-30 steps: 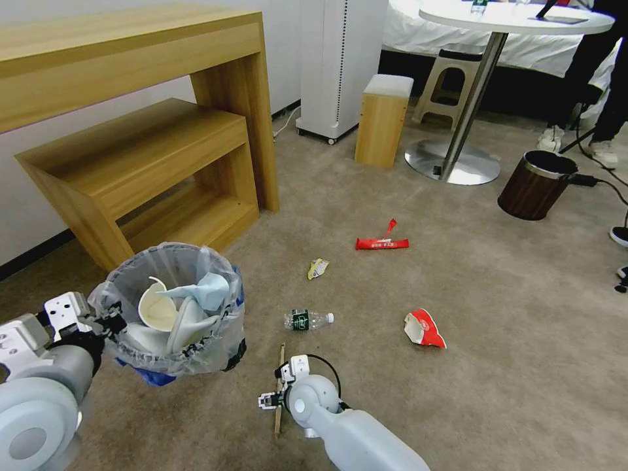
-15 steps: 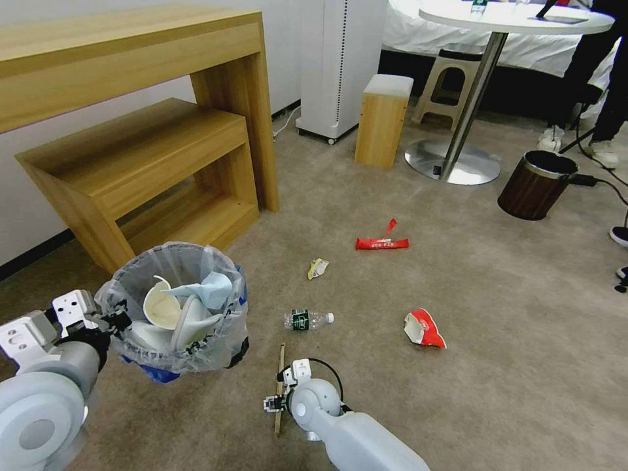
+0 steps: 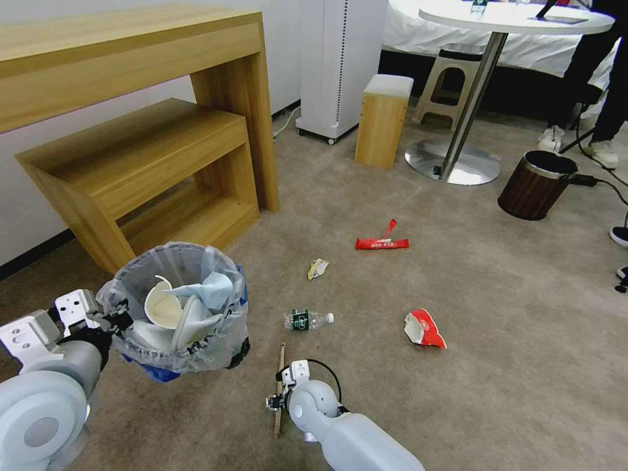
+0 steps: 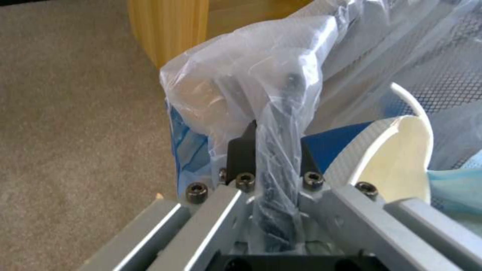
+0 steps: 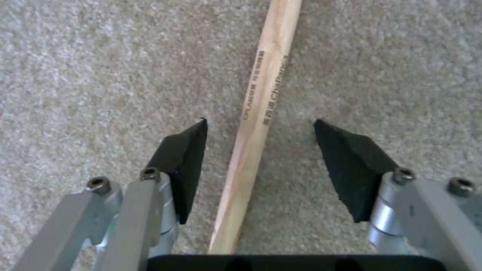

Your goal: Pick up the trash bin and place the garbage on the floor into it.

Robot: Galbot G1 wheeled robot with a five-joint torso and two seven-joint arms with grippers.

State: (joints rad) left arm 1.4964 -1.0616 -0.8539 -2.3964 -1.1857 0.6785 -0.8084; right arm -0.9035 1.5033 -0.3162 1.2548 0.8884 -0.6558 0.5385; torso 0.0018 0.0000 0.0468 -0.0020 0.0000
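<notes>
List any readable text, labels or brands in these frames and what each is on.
"ChaPanda" in Latin letters on the wooden stick, between the open pads of the right end effector; the smaller line of characters beside it is too blurred to read.
Red wrapper: white print, too small to read.
Bottle: green label, too small to read.
Red-and-white packet: round mark, unreadable.
Small yellow wrapper: unreadable.
</notes>
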